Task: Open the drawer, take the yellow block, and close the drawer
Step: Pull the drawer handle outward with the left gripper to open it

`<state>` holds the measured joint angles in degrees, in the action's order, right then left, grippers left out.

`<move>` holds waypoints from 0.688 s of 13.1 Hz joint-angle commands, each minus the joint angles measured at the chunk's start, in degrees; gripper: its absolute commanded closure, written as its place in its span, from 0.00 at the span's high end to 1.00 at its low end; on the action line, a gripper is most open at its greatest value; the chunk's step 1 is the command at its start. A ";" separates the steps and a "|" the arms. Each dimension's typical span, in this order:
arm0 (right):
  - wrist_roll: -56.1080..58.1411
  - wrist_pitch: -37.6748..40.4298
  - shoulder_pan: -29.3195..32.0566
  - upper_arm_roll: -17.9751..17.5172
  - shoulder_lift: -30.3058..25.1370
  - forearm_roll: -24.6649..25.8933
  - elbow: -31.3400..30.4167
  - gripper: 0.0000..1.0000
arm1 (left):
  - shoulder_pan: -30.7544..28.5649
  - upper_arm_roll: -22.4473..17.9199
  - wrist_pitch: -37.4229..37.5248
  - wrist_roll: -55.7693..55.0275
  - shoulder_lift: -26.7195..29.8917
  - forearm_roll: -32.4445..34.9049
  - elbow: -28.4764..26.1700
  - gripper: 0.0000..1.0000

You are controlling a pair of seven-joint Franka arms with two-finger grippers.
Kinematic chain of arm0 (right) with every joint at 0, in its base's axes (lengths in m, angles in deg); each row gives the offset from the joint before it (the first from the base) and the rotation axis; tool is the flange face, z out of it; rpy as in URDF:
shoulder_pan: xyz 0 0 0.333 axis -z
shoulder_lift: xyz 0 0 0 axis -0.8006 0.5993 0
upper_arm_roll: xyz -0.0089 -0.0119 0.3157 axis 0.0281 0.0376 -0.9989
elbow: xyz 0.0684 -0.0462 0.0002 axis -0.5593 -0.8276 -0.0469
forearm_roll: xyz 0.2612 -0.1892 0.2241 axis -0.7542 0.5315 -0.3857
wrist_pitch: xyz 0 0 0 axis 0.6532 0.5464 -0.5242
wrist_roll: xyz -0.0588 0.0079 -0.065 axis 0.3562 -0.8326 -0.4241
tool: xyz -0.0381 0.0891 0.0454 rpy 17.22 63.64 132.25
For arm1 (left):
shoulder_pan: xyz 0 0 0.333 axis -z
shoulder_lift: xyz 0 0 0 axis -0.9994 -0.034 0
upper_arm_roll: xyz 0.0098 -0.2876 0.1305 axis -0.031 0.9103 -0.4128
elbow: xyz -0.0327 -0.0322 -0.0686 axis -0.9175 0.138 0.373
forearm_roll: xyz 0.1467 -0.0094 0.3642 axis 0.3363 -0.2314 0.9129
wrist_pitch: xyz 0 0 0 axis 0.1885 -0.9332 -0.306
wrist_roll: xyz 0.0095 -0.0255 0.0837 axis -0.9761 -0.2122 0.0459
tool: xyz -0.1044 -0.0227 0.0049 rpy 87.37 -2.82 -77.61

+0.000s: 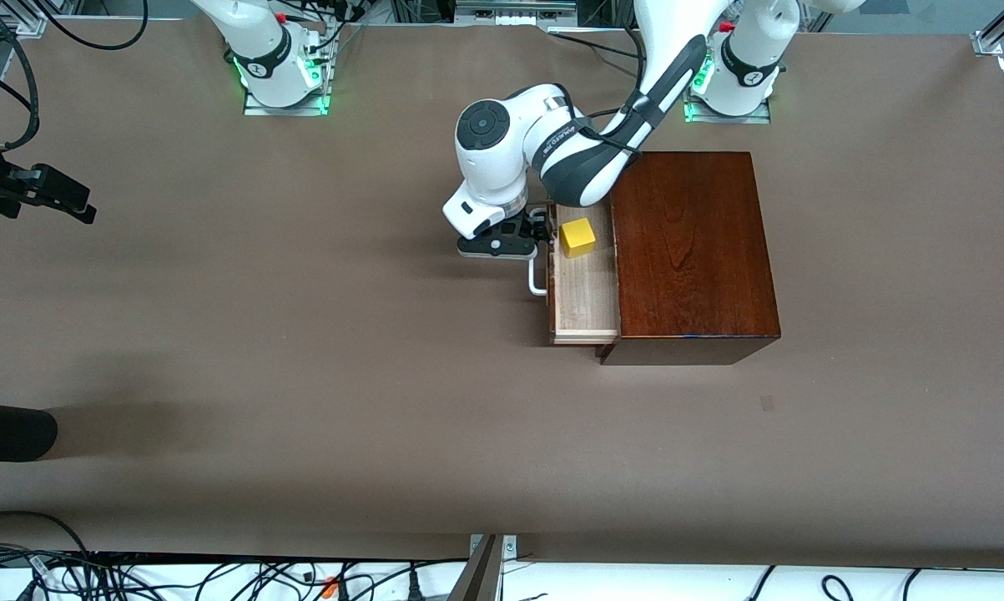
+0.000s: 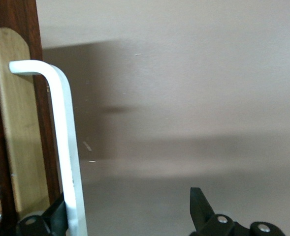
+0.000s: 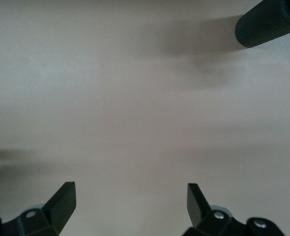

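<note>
The dark reddish-brown wooden box (image 1: pixel 693 250) stands toward the left arm's end of the table. Its drawer (image 1: pixel 585 292) is pulled partly out, showing the pale wood inside. The yellow block (image 1: pixel 578 238) sits in the drawer, at the end farther from the front camera. The white handle (image 1: pixel 537 280) sticks out of the drawer front. My left gripper (image 1: pixel 539 225) is open at the handle. In the left wrist view the handle bar (image 2: pixel 68 147) lies between the jaws of the left gripper (image 2: pixel 130 206), close against one finger (image 2: pixel 56 216). My right gripper (image 1: pixel 68 196) waits open at the right arm's end of the table, over bare table (image 3: pixel 130 194).
A black cylinder (image 1: pixel 9 430) reaches in over the table edge at the right arm's end, nearer to the front camera; it also shows in the right wrist view (image 3: pixel 268 24). Cables run along the table edge nearest the front camera.
</note>
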<state>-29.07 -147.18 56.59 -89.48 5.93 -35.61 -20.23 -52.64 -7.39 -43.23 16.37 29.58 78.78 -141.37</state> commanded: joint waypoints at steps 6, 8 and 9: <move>0.03 0.82 -0.16 0.04 -0.34 -0.61 0.55 1.00 | 0.71 0.27 0.22 1.64 0.35 -0.70 3.36 1.00; 0.03 0.82 -0.16 0.04 -0.43 -0.69 0.55 1.00 | 0.54 0.27 4.78 1.91 2.45 -0.70 4.50 1.00; -0.14 0.82 -0.25 -0.04 -0.43 -0.69 0.89 1.00 | 0.45 0.27 7.85 2.00 3.59 -0.70 5.72 1.00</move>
<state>-29.07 -147.18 56.59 -89.50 5.91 -35.61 -20.22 -52.54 -6.80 -40.87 16.90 30.37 78.49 -137.85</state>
